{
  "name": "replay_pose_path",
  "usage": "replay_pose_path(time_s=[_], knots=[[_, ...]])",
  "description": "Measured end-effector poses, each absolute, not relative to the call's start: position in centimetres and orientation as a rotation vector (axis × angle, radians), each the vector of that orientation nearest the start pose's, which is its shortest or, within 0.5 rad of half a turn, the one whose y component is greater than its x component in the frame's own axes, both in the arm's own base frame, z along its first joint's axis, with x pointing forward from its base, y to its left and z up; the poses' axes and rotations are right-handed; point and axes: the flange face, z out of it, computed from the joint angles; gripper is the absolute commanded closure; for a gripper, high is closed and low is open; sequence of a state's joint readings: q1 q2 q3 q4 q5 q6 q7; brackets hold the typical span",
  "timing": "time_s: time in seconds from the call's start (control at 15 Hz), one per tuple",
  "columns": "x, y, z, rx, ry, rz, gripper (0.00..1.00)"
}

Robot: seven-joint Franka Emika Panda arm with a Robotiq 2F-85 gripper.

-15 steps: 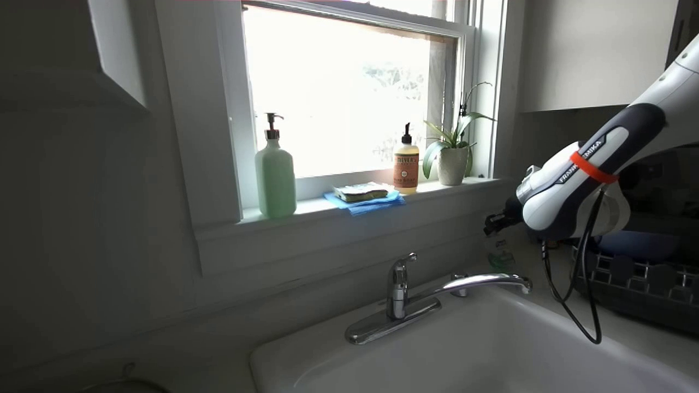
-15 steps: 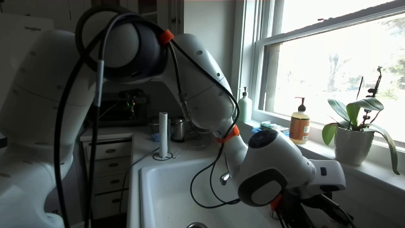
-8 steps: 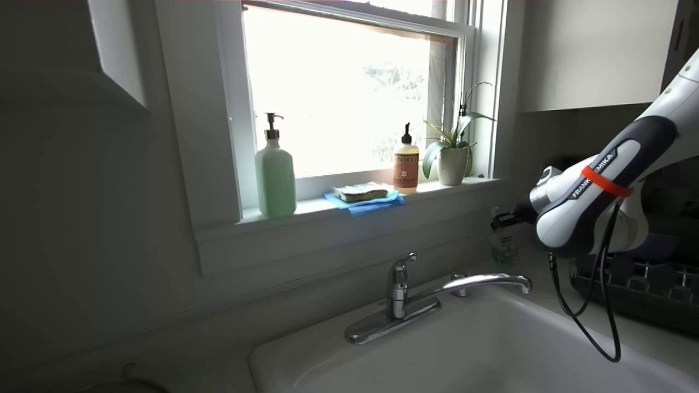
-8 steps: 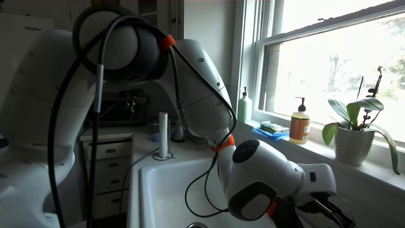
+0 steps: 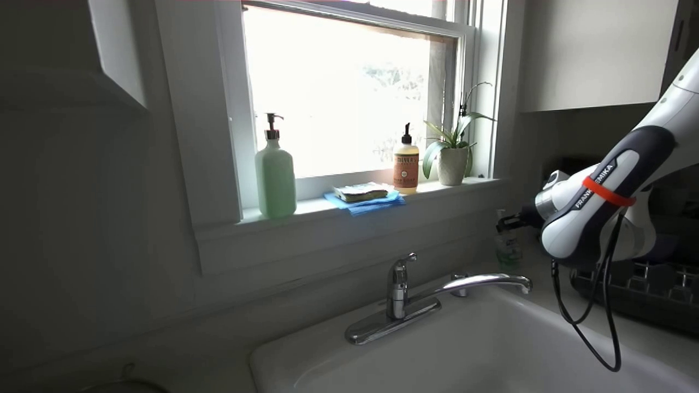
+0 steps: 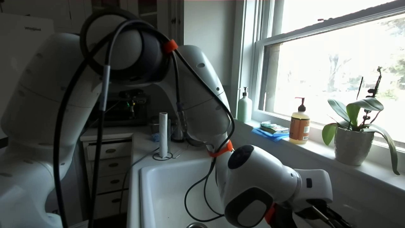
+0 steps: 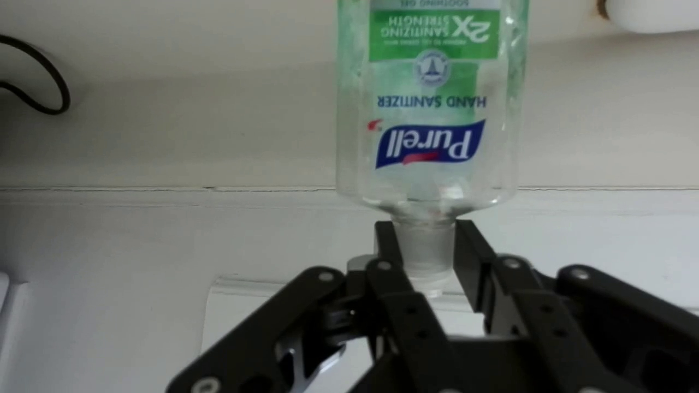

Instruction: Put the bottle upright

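The bottle is a clear Purell hand sanitizer bottle with a green label and a clear cap. In the wrist view it hangs cap-down in the picture, and its base is cut off by the top edge. My gripper has its two fingers closed around the cap. In an exterior view the bottle stands almost upright with a slight tilt, cap up, below the fingertips of my gripper. I cannot tell whether its base touches the counter. In an exterior view my gripper is partly cut off and the bottle cannot be made out.
A chrome faucet and white sink lie in front of the bottle. A dark rack stands to the right. The windowsill holds a green pump bottle, sponges on a blue cloth, a soap bottle and a potted plant.
My gripper has tilted up a little, still slanting downward, and moved slightly right, away from the window wall. The held bottle has turned with it and moved slightly right.
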State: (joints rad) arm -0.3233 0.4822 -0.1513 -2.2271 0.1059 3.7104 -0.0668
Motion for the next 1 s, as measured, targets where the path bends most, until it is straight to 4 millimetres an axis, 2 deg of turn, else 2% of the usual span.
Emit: replay_pose_path(time_s=[0.47,0.67,1.0], knots=[[52.9,-26.5,27.0,-2.964,0.749,-1.667,0.92],[53.8,-25.3,27.0,-2.939,0.788,-1.680,0.92],[55.6,-23.5,25.7,-2.916,0.812,-1.685,0.92]])
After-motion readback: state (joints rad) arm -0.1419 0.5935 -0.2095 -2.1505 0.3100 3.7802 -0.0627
